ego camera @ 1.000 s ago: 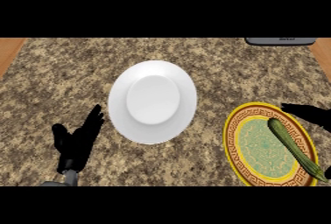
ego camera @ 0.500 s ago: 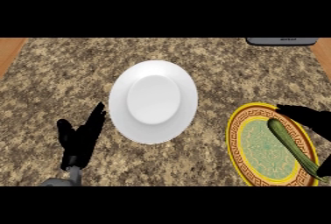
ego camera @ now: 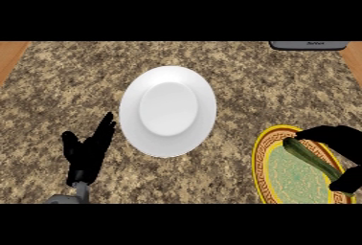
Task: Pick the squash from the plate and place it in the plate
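Two plates are seen on the granite counter (ego camera: 268, 81): a plain white plate (ego camera: 136, 119) in the middle and a yellow-rimmed patterned plate (ego camera: 263, 167) at the near right. So far basically nothing of the task can be called done. The squash (ego camera: 311, 158) is lying flat on the patterned plate, and the white plate, which is presumably where it's meant to end up, has nothing on it.

The right hand (ego camera: 343, 139) is draped over the squash's right side and near end, hiding part of it. Whether it's actually clamped on or just hovering can't be told from this angle, tbh. The left hand (ego camera: 86, 153) is parked at the near left, opened flat and resting, well apart from the patterned plate.

As for the squash, its long axis is laid on a diagonal, with one end pointed far-left toward the white plate and the other run off near-right under the hand. What's left, by the look of it: grab, lift, carry left, set down.
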